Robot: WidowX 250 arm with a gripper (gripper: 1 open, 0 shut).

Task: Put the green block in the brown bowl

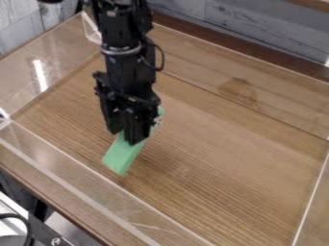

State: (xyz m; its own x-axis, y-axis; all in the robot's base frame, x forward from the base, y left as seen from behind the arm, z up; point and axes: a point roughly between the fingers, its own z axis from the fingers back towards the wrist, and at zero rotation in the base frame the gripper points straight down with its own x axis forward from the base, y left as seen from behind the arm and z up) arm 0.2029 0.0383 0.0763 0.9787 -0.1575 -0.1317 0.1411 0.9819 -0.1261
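- A black robot arm, its dark, jointed segments ridged and angular, reaches down from the upper left over a wooden desk.
- The black fingers grasp the green block, clasping its upper part while the lower end juts out toward the near edge of the desk.
- The block, a flat-faced bar in plain matte green, is seen over the left half of the desk, slanting down and to the left in the view; whether its lower end touches the wood cannot be told.
- Smooth, warm brown wood forms the desk's broad surface, marked by a small dark knot-like spot toward the far side.
- A pale, glossy strip runs diagonally along the near edge, catching light.
- Behind the desk, gray boards with a streaked grain stand beyond a dark brown border.
- A thin black cable curves at the lower left corner.
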